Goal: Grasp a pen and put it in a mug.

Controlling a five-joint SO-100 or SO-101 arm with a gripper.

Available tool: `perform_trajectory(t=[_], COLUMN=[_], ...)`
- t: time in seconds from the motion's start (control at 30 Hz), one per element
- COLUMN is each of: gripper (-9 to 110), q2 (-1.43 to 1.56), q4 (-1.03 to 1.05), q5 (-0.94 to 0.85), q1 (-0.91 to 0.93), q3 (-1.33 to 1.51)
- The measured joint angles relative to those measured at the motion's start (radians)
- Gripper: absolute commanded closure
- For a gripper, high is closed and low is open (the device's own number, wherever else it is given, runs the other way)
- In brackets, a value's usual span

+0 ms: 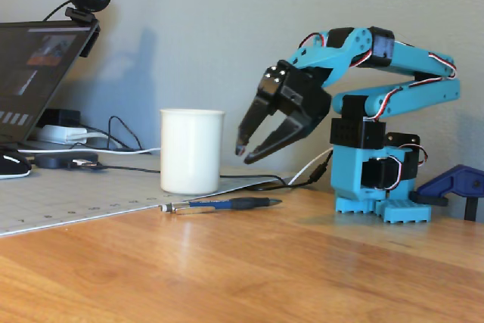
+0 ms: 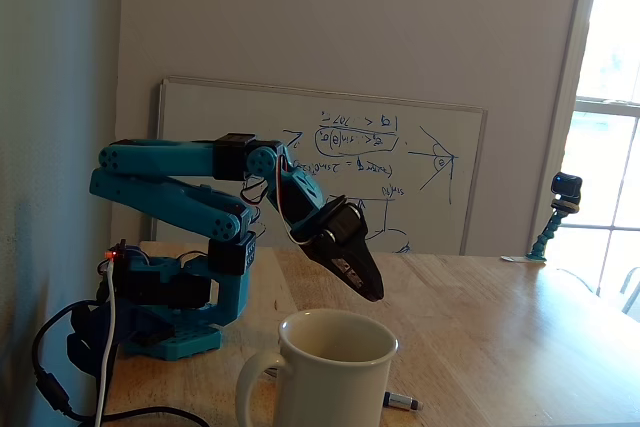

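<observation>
One blue-and-black ballpoint pen (image 1: 221,204) is lying flat on the wooden bench (image 1: 242,270), just below and a bit in front of the black two-finger hand (image 1: 243,156), which hangs empty with its fingers nearly shut. The plain white ceramic mug (image 1: 192,150) stands upright beside the hand, mouth open. Looks like the arm is tucked back and angled down to line up for the grab.

Pen (image 1: 221,204): I see a blue barrel, dark grip and silver tip, lying flat on the wooden table just in front of the mug.
Mug (image 1: 192,150): white, upright, I see it empty from the other side (image 2: 335,372), handle at left there.
</observation>
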Motion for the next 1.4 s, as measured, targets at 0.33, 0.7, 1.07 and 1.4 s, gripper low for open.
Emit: perform_trajectory(t=[0.33,0.7,1.07,1.4], gripper=[85,82,82,87], q2=[-0.153,-0.382,-0.595,-0.627], q4=[-0.112,-0.115,-0.126,-0.129], q5=[0.049,0.064,0.064,0.064], q1=[0.252,0.287,0.287,0.287], q3=[0.000,0.000,-0.026,-0.043])
